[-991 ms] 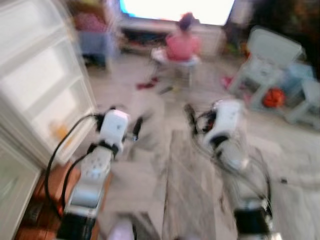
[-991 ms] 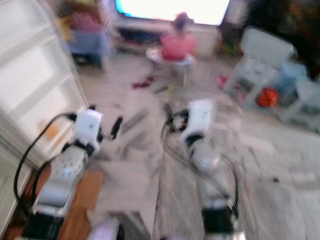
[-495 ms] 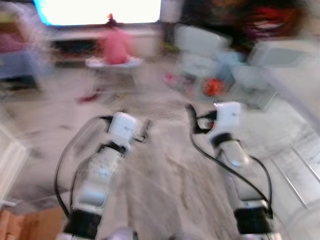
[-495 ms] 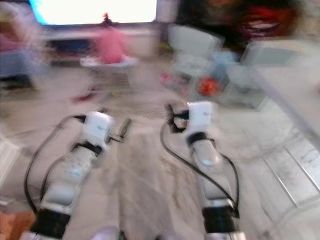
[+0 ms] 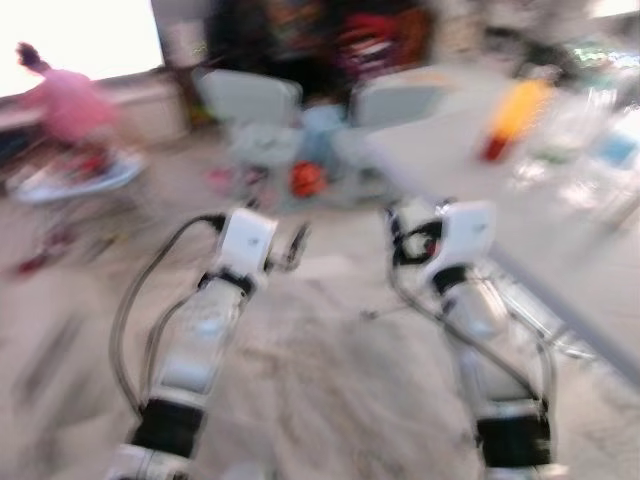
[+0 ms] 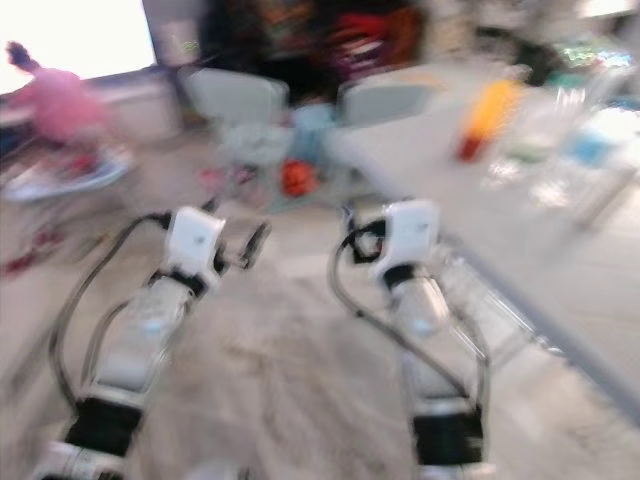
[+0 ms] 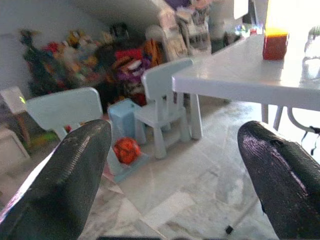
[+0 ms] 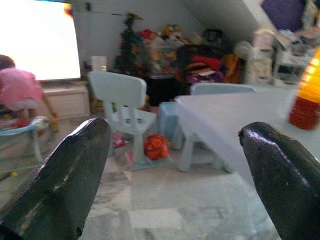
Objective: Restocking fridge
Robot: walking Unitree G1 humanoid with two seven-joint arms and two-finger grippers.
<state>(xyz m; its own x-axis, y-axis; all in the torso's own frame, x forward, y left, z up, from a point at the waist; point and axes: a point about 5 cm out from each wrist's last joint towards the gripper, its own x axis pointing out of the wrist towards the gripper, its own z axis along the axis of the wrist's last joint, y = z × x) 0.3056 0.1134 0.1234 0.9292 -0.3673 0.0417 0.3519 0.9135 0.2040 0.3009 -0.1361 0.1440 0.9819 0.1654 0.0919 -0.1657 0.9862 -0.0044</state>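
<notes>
Two end effectors of mine reach forward over a pale marbled floor (image 5: 330, 400), and both are spread wide with nothing between their fingers. My left end effector (image 7: 175, 175) shows its two black fingers (image 7: 55, 185) far apart in the left wrist view; my right end effector (image 8: 175, 175) shows the same wide gap in the right wrist view. From my head the scene is blurred, yet I can make out my left arm (image 5: 205, 330) and my right arm (image 5: 470, 320) held out side by side, well apart from each other. Ahead and to my right stands a white worktop (image 7: 240, 75), and on it an orange bottle with a red base (image 8: 307, 97); other pale items farther along the worktop are too blurred to name. Beside the worktop stand small light-blue chairs (image 7: 162, 97), with a light-blue stool (image 7: 122, 117) between two of them and an orange ball (image 7: 126, 150) on the floor just beside the stool. Behind the chairs a dark heap of toys (image 7: 115, 57) lies against the wall. Far to my left a person in a pink top (image 8: 17, 87) sits before a bright screen (image 8: 40, 37). I cannot tell where the fridge is.
</notes>
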